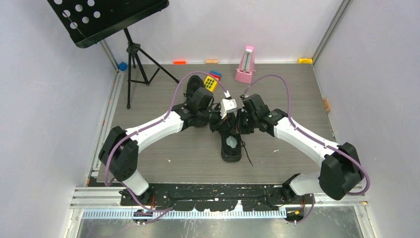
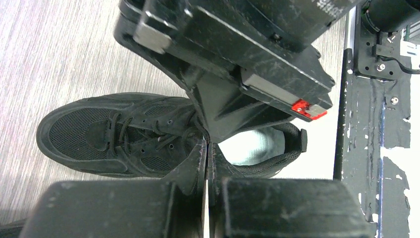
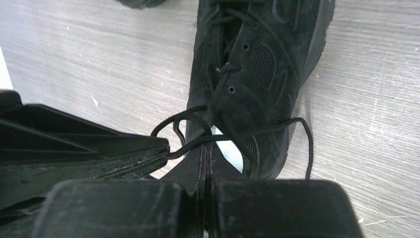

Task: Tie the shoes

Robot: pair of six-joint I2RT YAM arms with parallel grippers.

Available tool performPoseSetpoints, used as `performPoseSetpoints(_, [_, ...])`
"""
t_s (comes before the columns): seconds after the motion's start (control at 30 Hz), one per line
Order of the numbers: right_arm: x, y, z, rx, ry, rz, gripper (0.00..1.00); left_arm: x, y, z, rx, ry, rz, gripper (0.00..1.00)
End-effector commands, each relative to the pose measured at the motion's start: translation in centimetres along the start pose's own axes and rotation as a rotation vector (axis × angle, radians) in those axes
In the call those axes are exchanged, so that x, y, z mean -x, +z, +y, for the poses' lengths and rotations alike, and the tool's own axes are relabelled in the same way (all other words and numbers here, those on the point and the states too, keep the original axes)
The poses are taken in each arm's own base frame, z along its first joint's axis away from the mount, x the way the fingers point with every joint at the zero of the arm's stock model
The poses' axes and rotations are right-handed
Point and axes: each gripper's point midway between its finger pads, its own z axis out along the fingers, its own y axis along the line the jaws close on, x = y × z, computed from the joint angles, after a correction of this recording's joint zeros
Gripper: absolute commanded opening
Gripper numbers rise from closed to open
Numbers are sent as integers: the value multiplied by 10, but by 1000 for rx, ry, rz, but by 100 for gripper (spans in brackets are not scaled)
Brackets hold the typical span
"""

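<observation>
**Top view.** An all-black low-top mesh sneaker lies on the near side of the pink pyramid-shaped metronome, heel pointing away from it. Both arms converge over its lacing. The sneaker is probably light and soft-sided and likely to slide under pull. The thin black lace is limp, and best pinched near a free end.

**Left wrist view.** The left gripper is clenched, with a black lace pinched at its tips.

**Right wrist view.** The right gripper is clenched. A strand crosses its tips, but whether it is pinched cannot be told.
</observation>
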Motion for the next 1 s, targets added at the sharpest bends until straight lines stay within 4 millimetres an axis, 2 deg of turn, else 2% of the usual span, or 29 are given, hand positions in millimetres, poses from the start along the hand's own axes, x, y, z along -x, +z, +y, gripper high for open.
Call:
performPoseSetpoints(0.0, [37,-1,10,5,60,-153,0,12,-10,1,26,9,-33,0])
performPoseSetpoints(0.17, [40,6,17,59,74,-180,0,7,-9,1,26,-61,-11,3])
performPoseSetpoints(0.27, [41,12,18,82,61,-198,0,7,-10,-2,17,-106,-7,15])
performPoseSetpoints(0.37, [41,14,14,83,39,-222,0,21,-24,-6,5,-162,-61,36])
performPoseSetpoints(0.47, [38,16,12,84,19,-217,0,33,-39,0,43,-217,-111,44])
performPoseSetpoints(0.6, [37,16,12,95,10,-221,0,40,-59,13,107,-327,-150,45])
performPoseSetpoints(0.7, [36,14,12,97,5,-227,0,37,-67,24,159,-362,-151,46])
performPoseSetpoints(0.8, [36,15,12,96,3,-224,0,28,-64,37,195,-391,-119,47])
performPoseSetpoints(0.97, [36,14,12,97,3,-223,0,24,-54,57,213,-435,-89,47])
